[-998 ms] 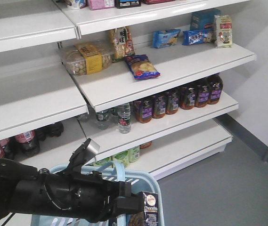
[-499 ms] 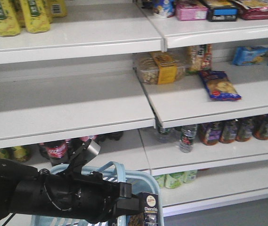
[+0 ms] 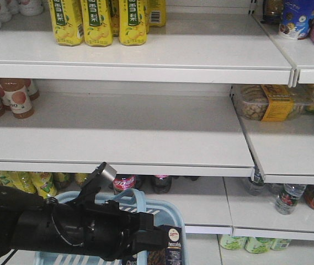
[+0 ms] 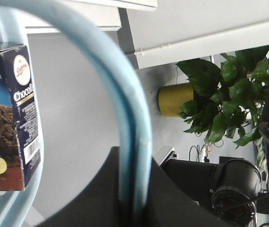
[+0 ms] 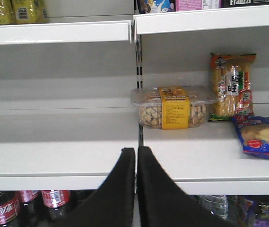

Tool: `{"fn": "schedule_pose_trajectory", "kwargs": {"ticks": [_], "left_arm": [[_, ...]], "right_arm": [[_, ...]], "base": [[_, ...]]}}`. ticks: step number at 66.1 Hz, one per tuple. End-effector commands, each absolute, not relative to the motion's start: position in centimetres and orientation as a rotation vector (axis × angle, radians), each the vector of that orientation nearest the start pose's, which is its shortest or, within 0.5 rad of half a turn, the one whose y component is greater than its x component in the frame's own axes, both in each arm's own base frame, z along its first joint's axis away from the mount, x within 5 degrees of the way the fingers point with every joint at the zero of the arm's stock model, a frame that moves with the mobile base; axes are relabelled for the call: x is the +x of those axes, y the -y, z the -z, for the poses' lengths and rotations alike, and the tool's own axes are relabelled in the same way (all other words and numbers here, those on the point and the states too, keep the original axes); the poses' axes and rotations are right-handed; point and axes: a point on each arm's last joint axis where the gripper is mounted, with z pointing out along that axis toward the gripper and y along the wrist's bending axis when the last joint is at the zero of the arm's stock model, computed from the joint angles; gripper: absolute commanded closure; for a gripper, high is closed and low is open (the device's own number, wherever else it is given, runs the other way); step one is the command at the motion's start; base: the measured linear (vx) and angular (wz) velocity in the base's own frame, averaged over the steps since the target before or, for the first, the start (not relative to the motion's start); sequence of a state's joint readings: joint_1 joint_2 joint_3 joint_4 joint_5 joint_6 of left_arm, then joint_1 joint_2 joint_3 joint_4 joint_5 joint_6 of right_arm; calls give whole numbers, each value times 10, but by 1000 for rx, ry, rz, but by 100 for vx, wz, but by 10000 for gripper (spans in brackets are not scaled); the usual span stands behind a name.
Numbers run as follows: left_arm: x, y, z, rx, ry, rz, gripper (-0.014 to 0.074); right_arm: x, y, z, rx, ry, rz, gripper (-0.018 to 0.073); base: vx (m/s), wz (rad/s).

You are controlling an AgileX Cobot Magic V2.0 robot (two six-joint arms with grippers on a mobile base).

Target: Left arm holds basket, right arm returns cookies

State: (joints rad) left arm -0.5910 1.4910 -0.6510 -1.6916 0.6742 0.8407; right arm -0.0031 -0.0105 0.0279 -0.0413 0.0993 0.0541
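Note:
My left arm (image 3: 63, 226) reaches across the bottom of the front view. Its gripper (image 4: 134, 158) is shut on the curved handle (image 4: 125, 94) of the light blue basket (image 3: 168, 212), which hangs below it. The cookies (image 3: 171, 245), a dark navy carton with white lettering, stand upright in the basket's right corner. The left wrist view shows the cookies (image 4: 11, 109) beside the handle. My right gripper (image 5: 136, 151) is shut with nothing between its fingers, and it points at the edge of a white shelf (image 5: 58, 165). The front view does not show the right arm.
White store shelves (image 3: 118, 132) fill the view ahead. A clear tub with a yellow label (image 5: 174, 106), a tall snack pack (image 5: 231, 85) and a blue bag (image 5: 262, 137) lie on the right shelf section. Yellow drink bottles (image 3: 96, 19) stand on top, cola bottles (image 5: 2, 208) below.
The front view has swung left along the shelves, so the tub and snacks slid to the right edge. My left arm, the basket and the cookies keep their places in the frame.

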Motion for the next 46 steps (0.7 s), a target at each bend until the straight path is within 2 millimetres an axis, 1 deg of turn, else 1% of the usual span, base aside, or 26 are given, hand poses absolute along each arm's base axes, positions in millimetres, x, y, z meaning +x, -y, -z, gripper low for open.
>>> {"fn": "schedule_pose_trajectory", "kwargs": {"ticks": [1, 17, 46], "left_arm": [[193, 203, -234, 44, -2418, 1607, 603], [193, 203, -234, 44, -2418, 1607, 603], [193, 203, -234, 44, -2418, 1607, 603]], "right_arm": [[56, 1, -202, 9, -1510, 7, 567], [56, 1, -202, 9, -1510, 7, 567], [56, 1, -202, 9, -1510, 7, 567]], "base": [[12, 20], [11, 9], [9, -6]]}}
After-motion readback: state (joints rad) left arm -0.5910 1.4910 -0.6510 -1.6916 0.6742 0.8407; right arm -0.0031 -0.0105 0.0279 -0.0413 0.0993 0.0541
